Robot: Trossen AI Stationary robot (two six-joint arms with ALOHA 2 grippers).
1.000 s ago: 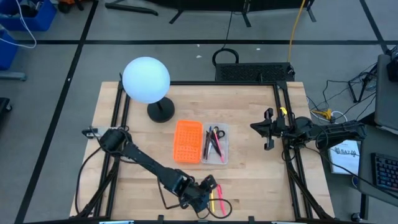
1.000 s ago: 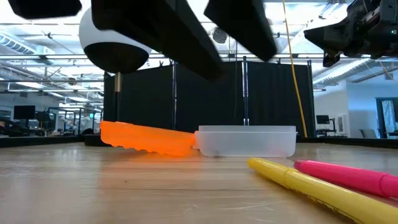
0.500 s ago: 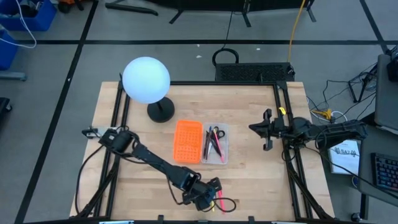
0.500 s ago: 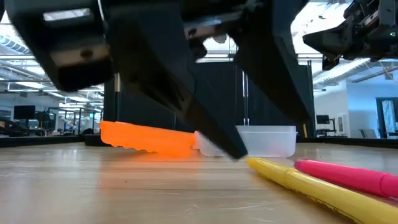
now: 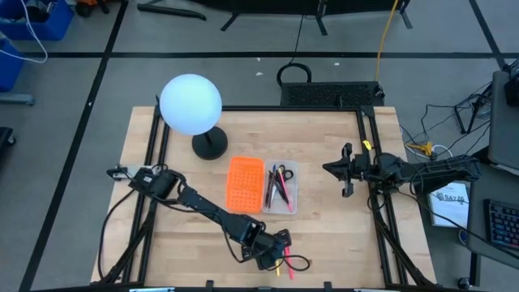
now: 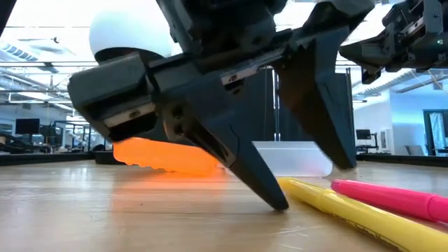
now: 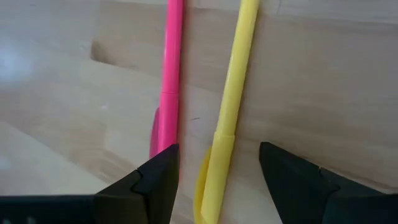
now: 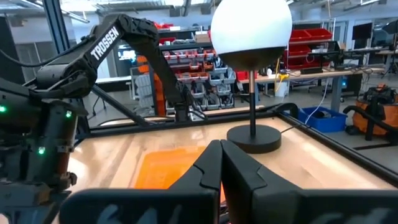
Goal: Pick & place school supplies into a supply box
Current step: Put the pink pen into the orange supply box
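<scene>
A yellow pen (image 7: 233,99) and a pink pen (image 7: 172,68) lie side by side on the wooden table near its near edge; they also show in the low view, yellow (image 6: 350,210) and pink (image 6: 399,199). My left gripper (image 5: 281,253) is open and low over them. Its fingertips stand on either side of the yellow pen (image 7: 217,149), one tip over the pink pen's end. The clear supply box (image 5: 280,186), joined to its orange lid (image 5: 245,184), holds scissors and several pens. My right gripper (image 5: 346,169) is shut and empty above the table's right side.
A white globe lamp (image 5: 191,104) on a black base (image 5: 210,147) stands at the far left of the table. My left arm's own black cable (image 5: 298,264) loops beside the pens at the near edge. Bare wood lies between the box and the right arm.
My left gripper has come down toward the two pens near the table's near edge. It still stands open, its fingertips now close to the table top around the yellow pen. The pens and the box have not moved.
</scene>
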